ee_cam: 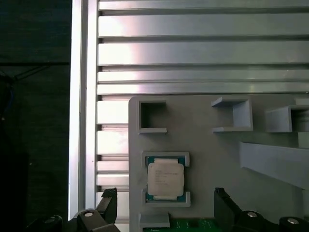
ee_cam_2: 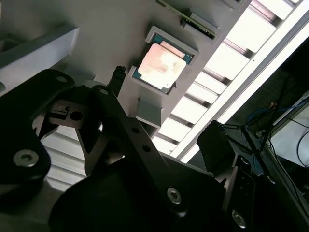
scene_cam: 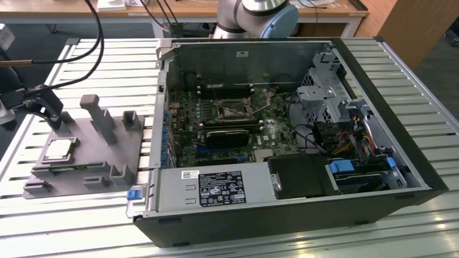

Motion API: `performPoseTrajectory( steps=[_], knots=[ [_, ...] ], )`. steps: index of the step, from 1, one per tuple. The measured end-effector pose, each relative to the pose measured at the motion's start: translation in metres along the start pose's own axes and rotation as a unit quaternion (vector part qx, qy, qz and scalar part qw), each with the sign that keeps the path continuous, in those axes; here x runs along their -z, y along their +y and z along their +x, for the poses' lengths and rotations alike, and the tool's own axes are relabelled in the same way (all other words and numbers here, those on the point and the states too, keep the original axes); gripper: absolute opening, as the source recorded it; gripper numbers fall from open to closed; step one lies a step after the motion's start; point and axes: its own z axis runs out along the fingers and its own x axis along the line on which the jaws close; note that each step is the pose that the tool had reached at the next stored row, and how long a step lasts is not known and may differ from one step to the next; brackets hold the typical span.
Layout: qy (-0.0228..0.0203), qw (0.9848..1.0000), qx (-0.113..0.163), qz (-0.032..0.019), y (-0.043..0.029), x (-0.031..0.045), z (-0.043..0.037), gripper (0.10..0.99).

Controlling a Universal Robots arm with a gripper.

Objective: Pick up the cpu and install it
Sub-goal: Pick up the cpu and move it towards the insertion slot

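Open computer case (scene_cam: pixel 287 134) across centre and right of the exterior view, lying on slatted metal table (scene_cam: pixel 107 59). Grey holder tray (scene_cam: pixel 100 161) at the exterior view's left. Gripper (ee_cam: pixel 164 193) over the tray, fingers spread wide, gripping nothing. Cpu (scene_cam: pixel 59 149) flat in the tray's square recess, lower left of that view.
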Motion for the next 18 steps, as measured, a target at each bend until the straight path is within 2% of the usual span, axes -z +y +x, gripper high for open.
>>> performPoseTrajectory(
  steps=[7, 12, 14, 16, 17, 18],
  knots=[
    [0.0002, 1.0, 0.002, 0.0001, -0.001, -0.0125, -0.0012, 0.878],
    [0.0014, 0.9999, 0.015, 0.0007, -0.0018, -0.0216, -0.0013, 0.878],
    [0.0012, 0.9999, 0.015, 0.0054, -0.002, -0.0239, -0.0014, 0.878],
    [0.0011, 0.9998, 0.015, 0.0145, -0.002, -0.025, -0.0014, 0.878],
    [0.001, 0.9997, 0.015, 0.0175, -0.0021, -0.0264, -0.0014, 0.878],
    [0.001, 0.9997, 0.015, 0.0176, -0.0022, -0.0283, -0.0015, 0.878]
  ],
)
